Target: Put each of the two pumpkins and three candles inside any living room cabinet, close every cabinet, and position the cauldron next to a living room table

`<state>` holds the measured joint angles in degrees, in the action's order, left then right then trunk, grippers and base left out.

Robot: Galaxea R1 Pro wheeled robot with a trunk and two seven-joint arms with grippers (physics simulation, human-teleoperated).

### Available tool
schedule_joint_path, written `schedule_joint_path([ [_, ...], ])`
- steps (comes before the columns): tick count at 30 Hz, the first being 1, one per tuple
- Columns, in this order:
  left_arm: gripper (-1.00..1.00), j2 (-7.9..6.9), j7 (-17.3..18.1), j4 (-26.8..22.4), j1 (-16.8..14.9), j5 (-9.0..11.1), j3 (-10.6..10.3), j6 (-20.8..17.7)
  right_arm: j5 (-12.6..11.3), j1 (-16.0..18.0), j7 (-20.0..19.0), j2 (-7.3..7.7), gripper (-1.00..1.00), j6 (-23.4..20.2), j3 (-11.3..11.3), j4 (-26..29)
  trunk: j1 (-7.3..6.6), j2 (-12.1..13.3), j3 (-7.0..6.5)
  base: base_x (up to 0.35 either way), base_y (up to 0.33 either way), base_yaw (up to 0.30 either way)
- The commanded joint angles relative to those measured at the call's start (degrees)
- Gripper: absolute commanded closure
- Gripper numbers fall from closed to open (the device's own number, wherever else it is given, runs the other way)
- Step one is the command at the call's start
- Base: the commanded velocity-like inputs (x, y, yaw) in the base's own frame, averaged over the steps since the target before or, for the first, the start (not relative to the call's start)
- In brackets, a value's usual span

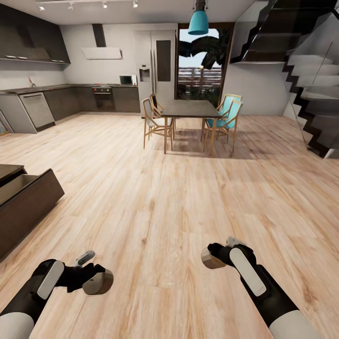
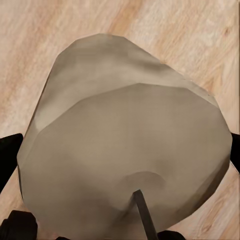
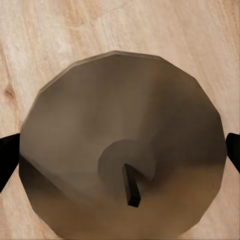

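Observation:
My left gripper (image 1: 96,278) is shut on a grey-beige candle (image 1: 99,281), held low over the wooden floor at the lower left. The left wrist view looks at that candle (image 2: 125,150) end-on, its dark wick toward the camera. My right gripper (image 1: 214,256) is shut on a second candle (image 1: 211,260) at the lower right. In the right wrist view this candle (image 3: 122,160) shows its round flat top and short wick. The dark brown cabinet (image 1: 26,207) stands at the left edge with a drawer pulled open. Pumpkins and cauldron are out of view.
A dark dining table (image 1: 190,109) with several wooden and teal chairs (image 1: 225,120) stands ahead in the middle distance. Kitchen cupboards (image 1: 61,101) line the far left wall. A staircase (image 1: 310,94) rises at the right. Wooden floor (image 1: 179,197) spreads between me and the table.

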<state>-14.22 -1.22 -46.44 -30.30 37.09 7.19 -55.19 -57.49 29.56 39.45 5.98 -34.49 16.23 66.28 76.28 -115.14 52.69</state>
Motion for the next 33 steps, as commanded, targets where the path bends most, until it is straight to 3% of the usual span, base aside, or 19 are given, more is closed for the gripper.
schedule_joint_path([
  [1,1.00,0.00,-0.08,-0.06,-0.03,0.36,0.10,-0.26,-0.46,0.06,0.60,0.04,1.00,0.03,0.16,0.08,0.02,-0.02,0.05,0.307,0.000,0.000],
  [13,1.00,-0.06,-0.08,-0.04,-0.02,0.36,0.15,-0.26,-0.44,0.06,0.58,0.08,1.00,0.03,0.16,0.08,0.02,-0.02,0.05,0.307,-0.005,0.003],
  [18,1.00,-0.75,-0.02,0.03,-0.02,0.52,0.11,-0.26,-0.51,0.06,0.56,0.09,1.00,0.03,0.17,0.08,0.02,-0.02,0.05,0.306,-0.106,0.099],
  [33,1.00,-0.81,-0.01,0.01,-0.02,0.53,0.11,-0.23,-0.47,0.06,0.54,0.09,1.00,0.03,0.21,0.08,0.02,-0.02,0.05,0.301,-0.151,0.245],
])
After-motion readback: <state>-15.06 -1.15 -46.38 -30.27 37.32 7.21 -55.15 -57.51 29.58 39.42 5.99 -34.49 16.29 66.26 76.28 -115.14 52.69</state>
